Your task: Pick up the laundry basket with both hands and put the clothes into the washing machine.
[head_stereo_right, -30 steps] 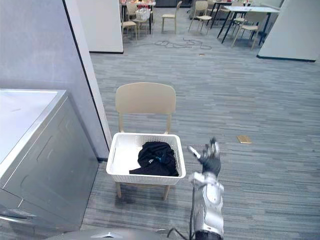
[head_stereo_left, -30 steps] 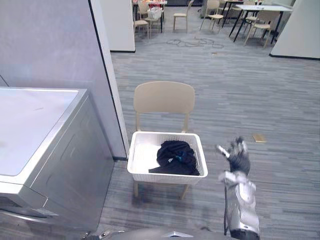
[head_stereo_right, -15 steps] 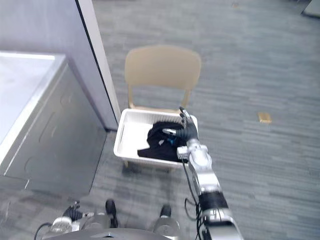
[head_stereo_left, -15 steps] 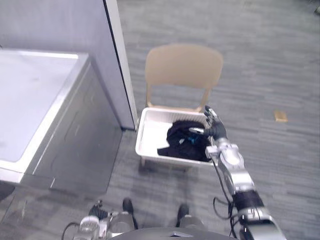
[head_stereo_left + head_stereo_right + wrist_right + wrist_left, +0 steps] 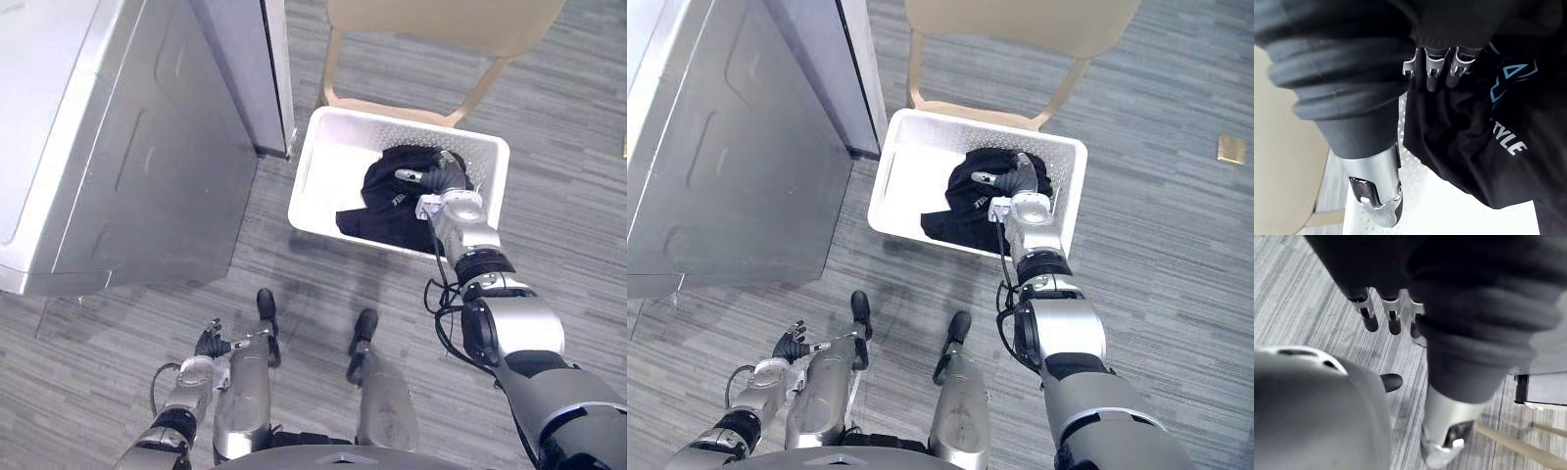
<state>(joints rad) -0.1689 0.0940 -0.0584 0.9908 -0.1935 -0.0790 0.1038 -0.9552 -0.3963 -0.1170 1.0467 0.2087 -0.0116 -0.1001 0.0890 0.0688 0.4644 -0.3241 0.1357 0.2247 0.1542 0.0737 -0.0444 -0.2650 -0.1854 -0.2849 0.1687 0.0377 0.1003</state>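
Observation:
A white laundry basket (image 5: pixel 318 166) stands on a beige chair (image 5: pixel 441 18), with black clothes (image 5: pixel 384 204) bearing blue and white print heaped in its right half. My right hand (image 5: pixel 443 182) reaches into the basket from the near side and rests over the clothes (image 5: pixel 1488 132). Its fingers (image 5: pixel 1435 73) are nearly straight with their tips on the cloth, and the thumb (image 5: pixel 1376 191) stands apart over the basket's white bottom. My left hand (image 5: pixel 209 344) hangs low above the floor, far from the basket, its fingers (image 5: pixel 1382 316) relaxed and holding nothing.
The grey washing machine (image 5: pixel 127 147) stands left of the basket, and a grey partition panel (image 5: pixel 245 59) runs between them. Grey striped carpet (image 5: pixel 568 196) lies open to the right of the chair.
The camera has tilted down and come closer. My right hand has moved from beside the basket's right edge into it, onto the black clothes. My left hand has come into view.

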